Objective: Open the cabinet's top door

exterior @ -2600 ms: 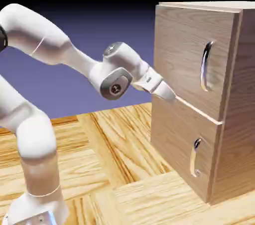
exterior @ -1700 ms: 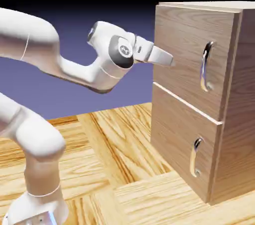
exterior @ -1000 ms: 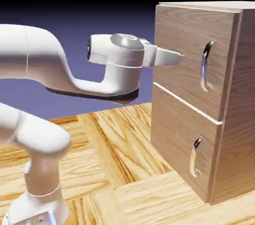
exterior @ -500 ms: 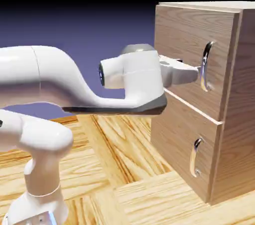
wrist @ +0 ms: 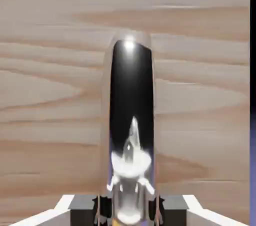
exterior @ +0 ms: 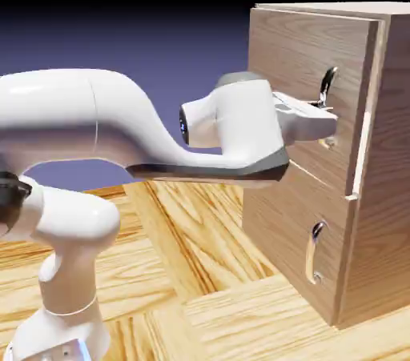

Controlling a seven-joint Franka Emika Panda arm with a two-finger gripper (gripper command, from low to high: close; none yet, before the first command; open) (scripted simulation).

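The white two-finger hand (exterior: 324, 115) is clamped shut on the long curved silver handle (wrist: 129, 120) so that the square woodgrain top door (exterior: 308, 87) of the boxy light-brown cabinet (exterior: 380, 191) can be pulled open.

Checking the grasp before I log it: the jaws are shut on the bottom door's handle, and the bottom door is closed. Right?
Not quite. The gripper is shut on the top door's handle, as the exterior view shows. The bottom door is indeed closed.

A wooden table (exterior: 200, 271) with a patchwork grain carries the cabinet (exterior: 304, 215) at its right and the robot's base (exterior: 60, 335) at its left.
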